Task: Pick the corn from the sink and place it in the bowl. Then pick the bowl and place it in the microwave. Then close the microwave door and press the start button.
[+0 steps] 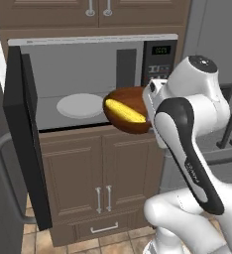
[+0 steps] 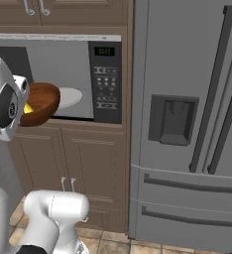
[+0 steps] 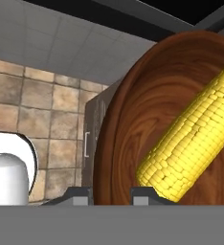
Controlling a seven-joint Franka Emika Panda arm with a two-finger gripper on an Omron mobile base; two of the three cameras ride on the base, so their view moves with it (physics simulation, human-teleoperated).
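Note:
My gripper (image 3: pixel 112 196) is shut on the rim of the reddish-brown wooden bowl (image 1: pixel 131 124), one fingertip inside the rim and one outside. I hold the bowl tilted on its side in the air, just in front of the lower right of the microwave (image 1: pixel 88 64) opening. The yellow corn (image 1: pixel 124 111) lies inside the bowl (image 3: pixel 147 110), seen close up as the corn (image 3: pixel 195 139) in the hand view. The microwave door (image 1: pixel 23 134) stands swung open to the left. A white turntable plate (image 1: pixel 80 105) lies in the grey interior. From the right, the bowl (image 2: pixel 42 101) and corn (image 2: pixel 28 107) show beside my white arm.
The control panel (image 2: pixel 105 82) is on the microwave's right side. A tall steel fridge (image 2: pixel 187 124) stands right of it. Brown cabinet doors (image 1: pixel 103 173) sit below the microwave, with more cabinets above. The floor is tan tile (image 3: pixel 32 105).

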